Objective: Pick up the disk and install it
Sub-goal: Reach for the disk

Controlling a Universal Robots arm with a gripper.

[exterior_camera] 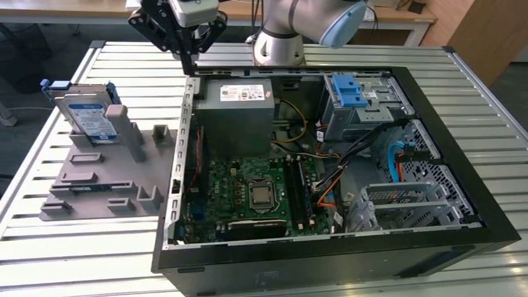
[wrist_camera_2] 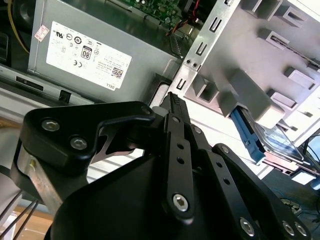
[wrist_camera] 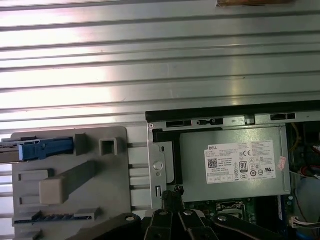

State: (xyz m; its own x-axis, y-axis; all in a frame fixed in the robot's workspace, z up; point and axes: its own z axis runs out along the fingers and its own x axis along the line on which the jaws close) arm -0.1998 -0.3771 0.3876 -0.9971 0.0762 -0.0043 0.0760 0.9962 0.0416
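The disk stands upright on its edge in a grey holder at the exterior view's left, showing its white-and-blue label and blue rails. In the first wrist view its blue rail is seen from above, and the second wrist view shows the disk behind the holder's posts. My gripper hangs above the case's back corner, to the right of the disk and apart from it. Its black fingers are shut together with nothing between them, as both wrist views show.
An open computer case lies on the slatted metal table. Inside are a grey power supply, a motherboard, cables and a drive bay with a blue latch bracket. The arm's base stands behind the case.
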